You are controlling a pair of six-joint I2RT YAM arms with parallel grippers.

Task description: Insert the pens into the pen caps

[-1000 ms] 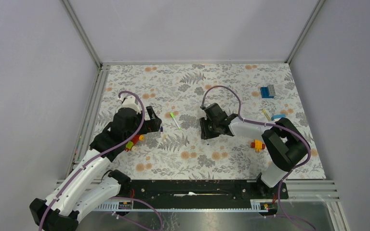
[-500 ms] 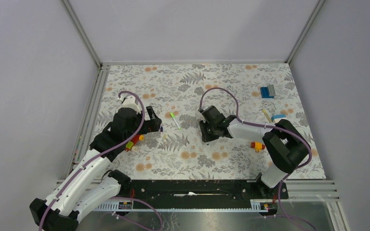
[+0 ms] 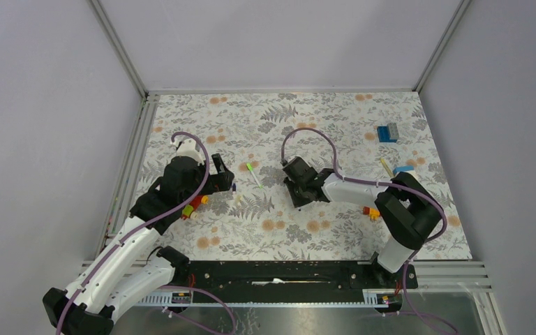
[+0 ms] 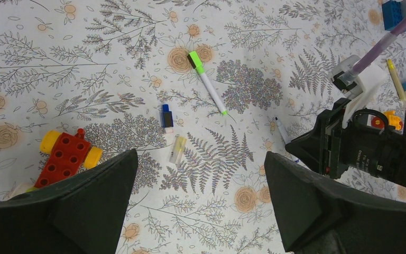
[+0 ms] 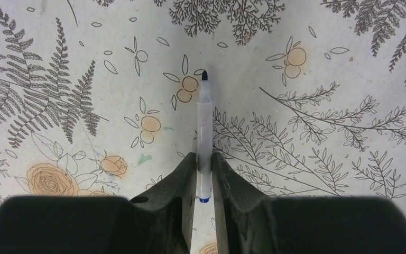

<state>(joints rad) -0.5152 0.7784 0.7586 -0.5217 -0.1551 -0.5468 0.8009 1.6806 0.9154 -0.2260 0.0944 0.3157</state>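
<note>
One white-barrelled pen (image 5: 205, 119), black-tipped, sits clenched in right tool (image 5: 204, 157); left tool (image 4: 200, 155) gapes.

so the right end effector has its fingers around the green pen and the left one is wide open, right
Not the green pen. The right wrist view shows the right end effector closed around a white pen with a dark tip. The green pen lies untouched in the left wrist view. The left end effector is wide open, as you said.
</note>
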